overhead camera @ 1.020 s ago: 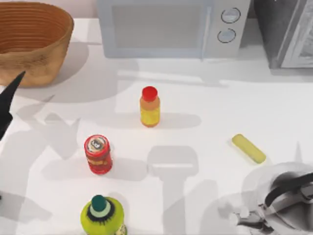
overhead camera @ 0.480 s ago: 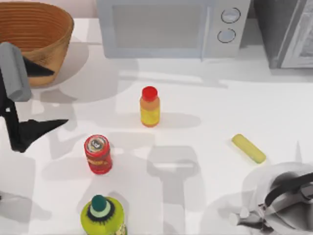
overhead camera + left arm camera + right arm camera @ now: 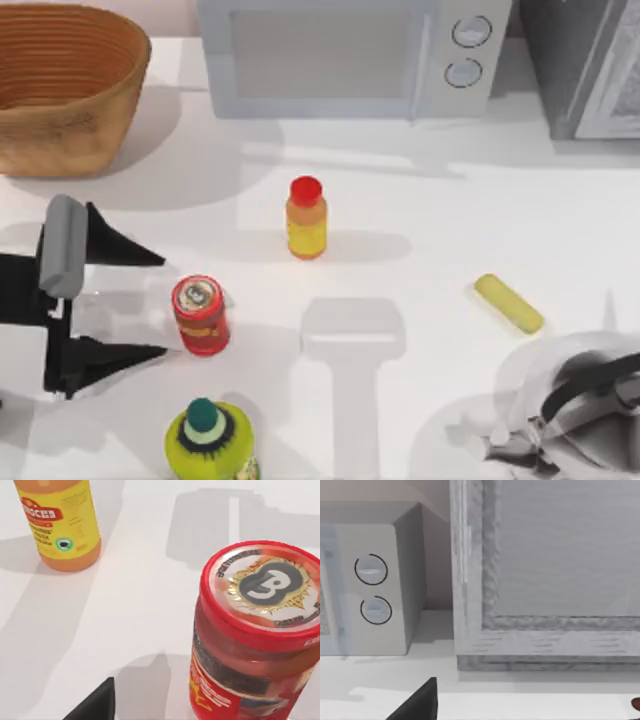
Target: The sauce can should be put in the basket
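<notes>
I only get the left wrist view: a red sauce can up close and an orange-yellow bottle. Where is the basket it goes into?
Observer: The wicker basket stands at the table's far left corner, well apart from the sauce can.
Visitor: Is the pincer gripping the can?
Observer: No. The left pincer is open, its fingertips just to the left of the can, short of it.
Visitor: And the other arm?
Observer: The right arm sits parked at the table's near right corner.
</notes>
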